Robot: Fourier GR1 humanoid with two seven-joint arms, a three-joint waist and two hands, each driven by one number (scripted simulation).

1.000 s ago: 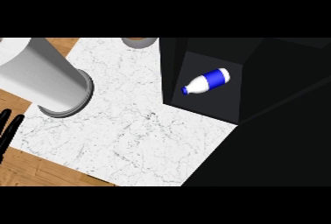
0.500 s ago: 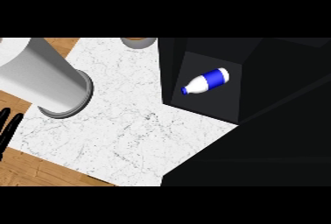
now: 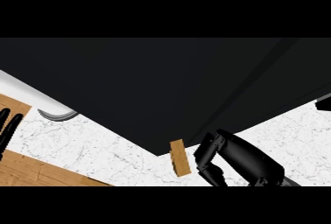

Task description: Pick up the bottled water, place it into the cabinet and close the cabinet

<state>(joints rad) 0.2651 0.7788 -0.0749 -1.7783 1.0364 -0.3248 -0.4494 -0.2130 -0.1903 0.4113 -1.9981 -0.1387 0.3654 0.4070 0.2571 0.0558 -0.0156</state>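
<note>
The bottled water is out of sight. A large black cabinet door point(image 3: 161, 87) fills the upper part of the head view and covers the place where the bottle lay. Its short wooden handle point(image 3: 180, 157) sticks out at the door's lower corner. My right hand point(image 3: 236, 158) is just right of that handle, by the door's lower edge, its fingers point(image 3: 208, 162) loosely bent and holding nothing. My left hand point(image 3: 8, 124) rests open at the left edge, fingers straight.
White marble counter point(image 3: 84, 144) shows below the door, with a wooden strip point(image 3: 32, 170) at the lower left. A grey-white cylinder point(image 3: 39, 98) pokes out from under the door at the left. A dark object point(image 3: 323, 103) sits at the right edge.
The black door has swung across the view and now hides the cabinet's inside and the bottle. My right hand has come into view beside the wooden handle. The left hand stays at the left edge.
</note>
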